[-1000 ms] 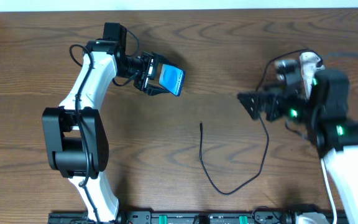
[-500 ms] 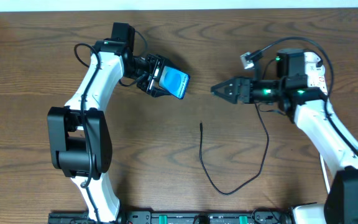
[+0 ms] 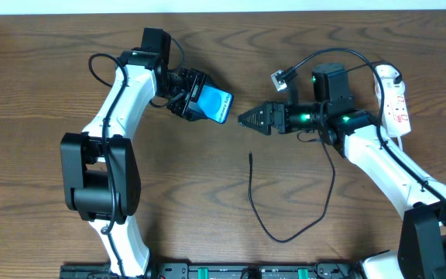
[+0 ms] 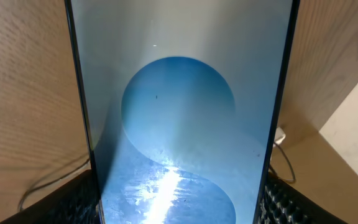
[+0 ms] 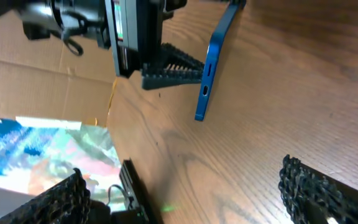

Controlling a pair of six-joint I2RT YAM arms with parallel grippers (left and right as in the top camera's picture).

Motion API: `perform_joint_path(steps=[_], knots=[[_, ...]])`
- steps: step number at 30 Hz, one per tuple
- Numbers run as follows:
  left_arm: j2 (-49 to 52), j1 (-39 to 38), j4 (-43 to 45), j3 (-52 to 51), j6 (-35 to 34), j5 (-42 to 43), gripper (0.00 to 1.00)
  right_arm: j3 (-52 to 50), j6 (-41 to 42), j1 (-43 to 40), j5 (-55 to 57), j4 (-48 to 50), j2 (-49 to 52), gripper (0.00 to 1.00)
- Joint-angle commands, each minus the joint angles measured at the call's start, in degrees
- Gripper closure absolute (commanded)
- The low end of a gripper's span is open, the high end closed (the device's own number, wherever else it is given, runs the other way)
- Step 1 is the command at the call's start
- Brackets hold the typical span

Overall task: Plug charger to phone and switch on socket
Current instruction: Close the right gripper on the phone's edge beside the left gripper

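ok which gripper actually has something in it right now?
The left gripper, clamped on the phone. The right gripper is open and empty, aimed at the phone's edge.

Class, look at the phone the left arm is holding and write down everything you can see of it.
The phone is a slim rectangle with a glossy screen that shows a blue circle on pale grey, streaked with glare. Its thin frame looks blue, with a small oval port in one narrow edge. The left gripper holds it by its long sides, jaws closed on it. It is raised and tilted over the wooden table, and the port edge points away from the gripper. Nothing is plugged in.
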Motion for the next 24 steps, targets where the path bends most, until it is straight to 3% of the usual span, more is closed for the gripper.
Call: perform_joint_path(steps=[1, 10, 24], knots=[[-2.03, -0.26, 0.15, 1.53, -1.73, -1.01, 0.93, 0.79, 5.09, 0.35, 0.76, 1.16, -0.07, 0.05], [-2.03, -0.26, 0.15, 1.53, -7.15, -0.98, 0.93, 0.79, 7.1, 2.6, 3.23, 2.16, -0.07, 0.07], [-2.03, -4.59, 0.15, 1.53, -7.52, 3.13, 0.93, 0.79, 8.24, 6.58, 13.51, 1.9, -0.07, 0.11]])
